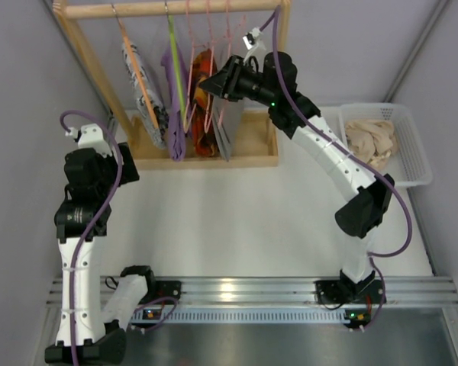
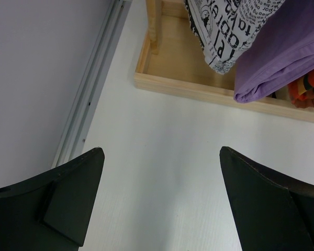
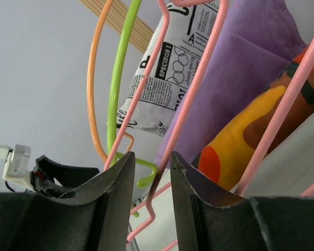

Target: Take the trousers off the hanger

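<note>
From above: reaching the right tool (image 1: 204, 82) in among the pink hangers (image 1: 208, 32) on the rack (image 1: 168, 9), level with the top of the orange-patterned trousers (image 1: 201, 126), which look to be the pair meant. Hanging between a purple pair (image 1: 175, 133) and a grey cloth (image 1: 230, 126). Not showing the finger gap from here. Holding the left tool (image 1: 99, 162) well above the counter (image 1: 237, 213), well apart from the hangers.

Left wrist: holding the left tool (image 2: 161, 150) wide open and empty over bare counter, facing the rack base, a newsprint pair (image 2: 225, 31) and the purple hem.

Right wrist: holding the right tool (image 3: 153, 157) only narrowly parted, with one pink wire (image 3: 191, 99) running down into the gap. Clamping nothing, judging by the slack on either side. Trousers (image 3: 240, 141) hanging just right of that wire, not yet off.

Risking a pinch on bare wire instead of cloth, then dragging the hanger along the rail or off it. Risking snags on the neighbouring pink wires, crowding so close, and pulling the grey cloth or purple pair down too. Possibly tipping the rack when tugging sideways, with nothing steadying it.
</note>
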Available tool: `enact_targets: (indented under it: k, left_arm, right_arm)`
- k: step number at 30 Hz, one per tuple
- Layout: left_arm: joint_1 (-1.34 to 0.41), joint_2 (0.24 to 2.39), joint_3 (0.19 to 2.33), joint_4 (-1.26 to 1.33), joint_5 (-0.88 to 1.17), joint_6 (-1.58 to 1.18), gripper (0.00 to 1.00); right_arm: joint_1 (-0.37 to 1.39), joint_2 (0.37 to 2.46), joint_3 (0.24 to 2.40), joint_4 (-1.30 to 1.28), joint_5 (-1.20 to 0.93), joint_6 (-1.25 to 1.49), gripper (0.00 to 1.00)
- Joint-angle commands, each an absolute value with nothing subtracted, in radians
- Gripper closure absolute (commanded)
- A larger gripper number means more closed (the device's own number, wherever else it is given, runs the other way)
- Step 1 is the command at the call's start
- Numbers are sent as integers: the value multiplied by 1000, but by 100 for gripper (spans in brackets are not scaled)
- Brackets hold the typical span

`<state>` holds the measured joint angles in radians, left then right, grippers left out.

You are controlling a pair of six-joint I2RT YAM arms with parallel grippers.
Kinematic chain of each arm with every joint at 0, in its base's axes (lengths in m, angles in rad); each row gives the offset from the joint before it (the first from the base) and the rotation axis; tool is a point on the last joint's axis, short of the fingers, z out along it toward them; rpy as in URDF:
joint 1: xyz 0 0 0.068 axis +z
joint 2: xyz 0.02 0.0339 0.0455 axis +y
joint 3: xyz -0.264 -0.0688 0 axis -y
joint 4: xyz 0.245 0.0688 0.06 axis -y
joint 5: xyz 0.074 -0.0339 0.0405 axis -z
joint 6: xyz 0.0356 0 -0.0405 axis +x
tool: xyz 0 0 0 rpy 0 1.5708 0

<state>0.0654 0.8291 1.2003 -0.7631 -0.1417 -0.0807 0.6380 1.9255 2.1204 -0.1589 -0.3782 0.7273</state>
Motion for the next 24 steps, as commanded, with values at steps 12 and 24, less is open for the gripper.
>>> enact_targets:
  k: [12,24]
  left_arm:
    - [72,819,1192,-727,-123,-95,1]
    - [86,838,1207,-729,-95,-107,1]
  right_arm:
    - [592,1933,2112,-39,-452,785,75]
    - [546,1967,2031,170,-578,1005,88]
